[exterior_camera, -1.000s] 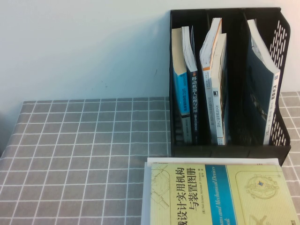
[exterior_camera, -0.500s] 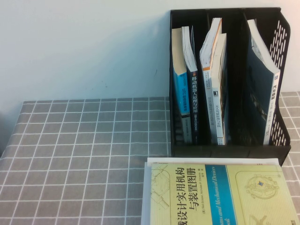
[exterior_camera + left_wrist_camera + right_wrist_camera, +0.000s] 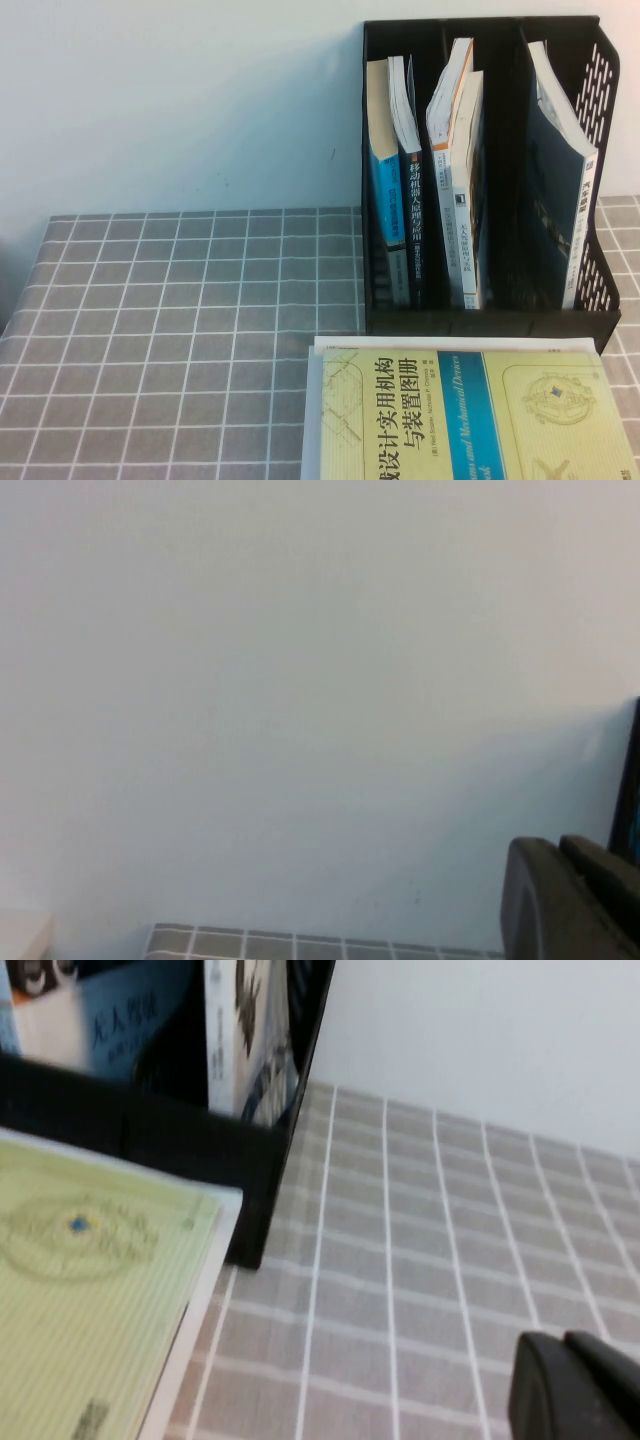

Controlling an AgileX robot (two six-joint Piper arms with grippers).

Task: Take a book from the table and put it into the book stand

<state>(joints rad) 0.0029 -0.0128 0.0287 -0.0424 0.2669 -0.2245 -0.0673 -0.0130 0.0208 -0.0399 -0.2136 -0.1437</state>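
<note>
one book: we found the book lying flat at the near edge of the table, toward its right side, cover up; the pale yellow-green cover carried a blue band and a black chinese title, and its near part ran out of the high view.
book in right wrist view: we saw the same book, its corner just beside the stand's front wall; we could not tell whether they touched.
book stand: the book stand stood upright at the far right of the table, directly behind the book, its back toward the wall.
stand in right wrist view: the book stand showed as a low black front wall with book spines above it.
stand contents: we counted upright books in all three compartments: a blue-spined book and a dark one in the left, the white-spined books in the middle, and a dark-covered book leaning in the right.
left gripper: the left gripper appeared only in its own wrist view as a dark piece at the picture's edge, held up facing the wall, with a strip of table below; we could not tell how it was set.
right gripper: the right gripper appeared only in its own wrist view, above bare cloth to the right of the book and stand; we could not tell its setting either.
contact: neither gripper touched the book.
</note>
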